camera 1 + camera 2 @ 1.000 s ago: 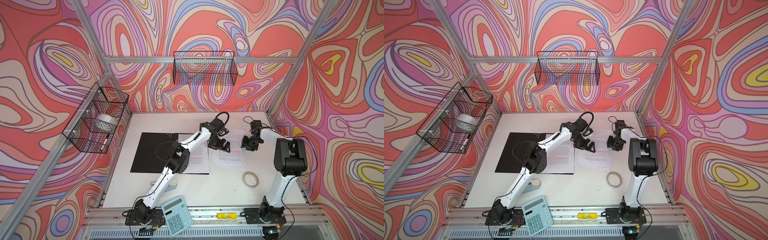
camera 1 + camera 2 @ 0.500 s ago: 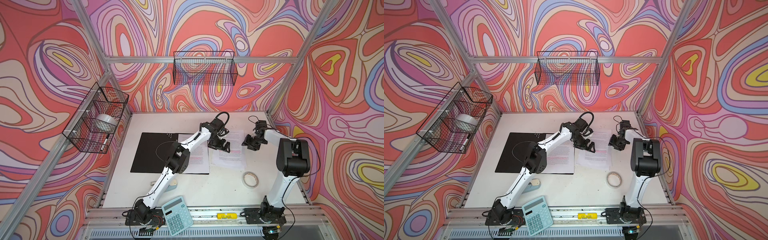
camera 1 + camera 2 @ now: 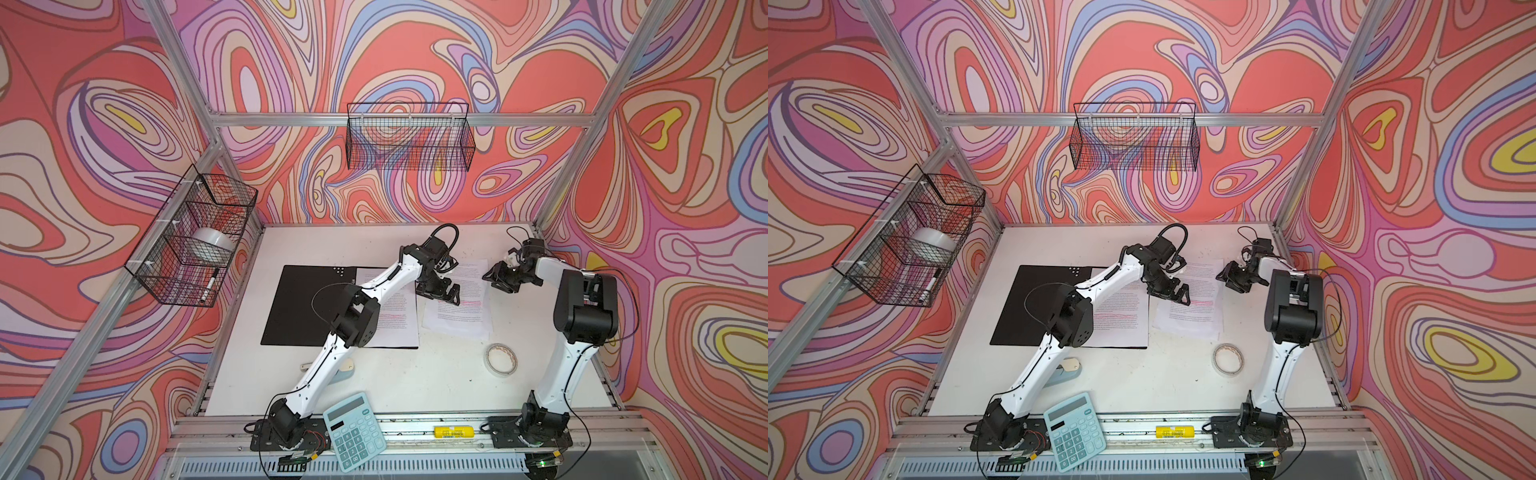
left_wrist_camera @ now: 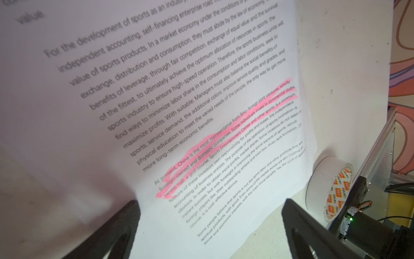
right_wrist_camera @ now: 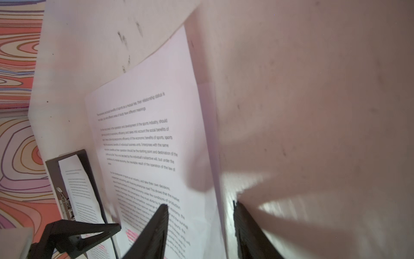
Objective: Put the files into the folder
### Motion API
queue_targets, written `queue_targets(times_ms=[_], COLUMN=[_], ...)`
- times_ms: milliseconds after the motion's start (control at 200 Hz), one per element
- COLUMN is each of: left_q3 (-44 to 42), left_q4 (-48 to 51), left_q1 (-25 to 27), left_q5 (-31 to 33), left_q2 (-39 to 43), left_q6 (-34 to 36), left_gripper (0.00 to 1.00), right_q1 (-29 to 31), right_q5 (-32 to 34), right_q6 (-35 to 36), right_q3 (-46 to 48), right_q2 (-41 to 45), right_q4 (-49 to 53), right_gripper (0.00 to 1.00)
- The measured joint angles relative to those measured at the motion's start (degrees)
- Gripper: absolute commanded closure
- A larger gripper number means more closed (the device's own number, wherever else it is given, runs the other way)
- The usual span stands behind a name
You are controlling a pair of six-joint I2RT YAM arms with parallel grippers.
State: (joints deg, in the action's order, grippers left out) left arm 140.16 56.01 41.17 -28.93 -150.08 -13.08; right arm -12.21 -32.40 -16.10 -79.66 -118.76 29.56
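In both top views the folder (image 3: 307, 307) (image 3: 1034, 307) lies open, black inside up, with one printed sheet (image 3: 395, 320) on its right half. The loose files (image 3: 457, 309) (image 3: 1192, 309), white sheets with pink highlighted lines, lie just right of it. My left gripper (image 3: 446, 295) (image 4: 210, 208) hovers wide open over the files' (image 4: 179, 112) left part, holding nothing. My right gripper (image 3: 496, 278) (image 5: 200, 206) is at the files' right edge. Its jaws are apart and straddle the paper's edge (image 5: 215, 157) without pinching it. The folder's metal clip (image 5: 66, 201) shows in the right wrist view.
A tape roll (image 3: 501, 359) (image 4: 329, 190) lies on the table in front of the files. A grey object (image 3: 347, 370) sits under my left arm. A teal calculator (image 3: 353, 432) and a yellow item (image 3: 453, 432) rest on the front rail. Wire baskets (image 3: 191, 241) hang on the walls.
My right gripper's jaws have widened and its arm has shifted slightly to the right. The left arm and the papers have stayed put.
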Motion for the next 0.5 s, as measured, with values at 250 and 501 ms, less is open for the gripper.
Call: queue_targets(times_ms=[250,501], left_q3=[0.0,0.0], left_q4=[0.0,0.0], left_q1=[0.0,0.0], left_q5=[0.0,0.1], left_q2=[0.0,0.0], left_q6=[0.0,0.2], left_gripper=[0.0,0.0], right_q1=[-1.3,-3.0], right_q5=[-5.1,-11.8], right_q6=[2.4,3.6], right_q3=[-2.6,-2.6], right_q2=[-2.9,-4.6], right_q4=[-0.5,-0.9], right_gripper=[0.54,0.58])
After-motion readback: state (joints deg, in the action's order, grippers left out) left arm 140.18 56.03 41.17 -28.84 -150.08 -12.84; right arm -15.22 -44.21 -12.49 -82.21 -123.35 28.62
